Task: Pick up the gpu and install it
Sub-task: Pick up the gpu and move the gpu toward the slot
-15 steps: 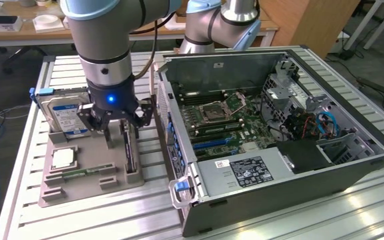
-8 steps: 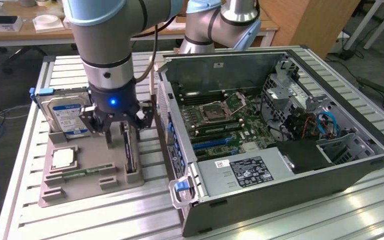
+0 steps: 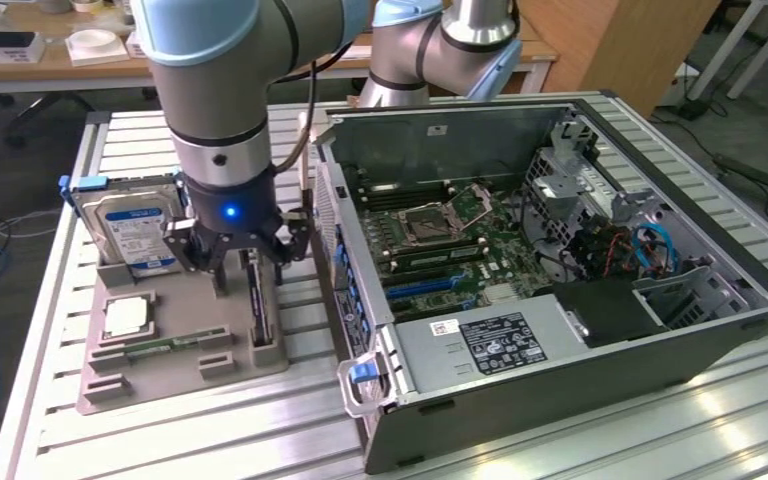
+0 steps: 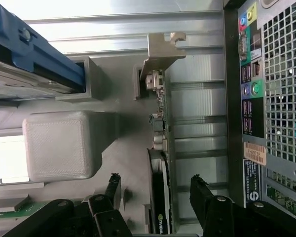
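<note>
The gpu (image 4: 164, 143) stands on its edge in a slot of the grey holder tray (image 3: 184, 365), with its silver end bracket (image 4: 160, 54) at one end and its black cooler (image 4: 158, 207) at the other. In the exterior view the gpu (image 3: 263, 300) is a thin dark card just left of the computer case. My gripper (image 3: 244, 258) hangs straight above it and is open. One black finger (image 4: 113, 185) is on each side of the card, the other finger (image 4: 200, 190) toward the case, and neither touches it.
The open computer case (image 3: 704, 330) lies at the exterior view's right, its motherboard (image 3: 444, 240) exposed and its rear ports (image 4: 251, 98) close beside the gpu. The tray also carries a hard drive (image 3: 131, 225), a processor (image 3: 127, 317) and a memory stick (image 3: 171, 345).
</note>
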Available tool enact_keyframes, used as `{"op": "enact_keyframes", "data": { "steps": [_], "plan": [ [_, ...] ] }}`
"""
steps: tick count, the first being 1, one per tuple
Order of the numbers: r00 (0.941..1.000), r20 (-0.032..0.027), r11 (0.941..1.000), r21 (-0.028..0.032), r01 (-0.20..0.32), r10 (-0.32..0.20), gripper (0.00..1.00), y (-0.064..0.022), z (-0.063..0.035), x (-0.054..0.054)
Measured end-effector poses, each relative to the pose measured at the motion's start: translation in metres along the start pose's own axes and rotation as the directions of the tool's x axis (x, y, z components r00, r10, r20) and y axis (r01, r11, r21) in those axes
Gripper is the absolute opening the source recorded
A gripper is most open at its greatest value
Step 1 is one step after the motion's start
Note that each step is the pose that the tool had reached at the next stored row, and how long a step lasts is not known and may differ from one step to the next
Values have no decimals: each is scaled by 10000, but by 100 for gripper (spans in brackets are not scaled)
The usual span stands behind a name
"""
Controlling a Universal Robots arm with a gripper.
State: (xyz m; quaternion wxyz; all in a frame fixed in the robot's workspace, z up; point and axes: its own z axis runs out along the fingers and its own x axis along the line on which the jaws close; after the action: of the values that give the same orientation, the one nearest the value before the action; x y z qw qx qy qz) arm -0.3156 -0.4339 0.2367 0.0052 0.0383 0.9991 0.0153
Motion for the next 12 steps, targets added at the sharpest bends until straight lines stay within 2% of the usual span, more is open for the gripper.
{"op": "enact_keyframes", "data": {
  "steps": [6, 12],
  "plan": [
    [9997, -18, 9997, -3, 249, -249, 67, 0, 49, -26],
    [9943, -45, 9943, -9, 1063, -1063, 67, -1, 78, -26]
  ]
}}
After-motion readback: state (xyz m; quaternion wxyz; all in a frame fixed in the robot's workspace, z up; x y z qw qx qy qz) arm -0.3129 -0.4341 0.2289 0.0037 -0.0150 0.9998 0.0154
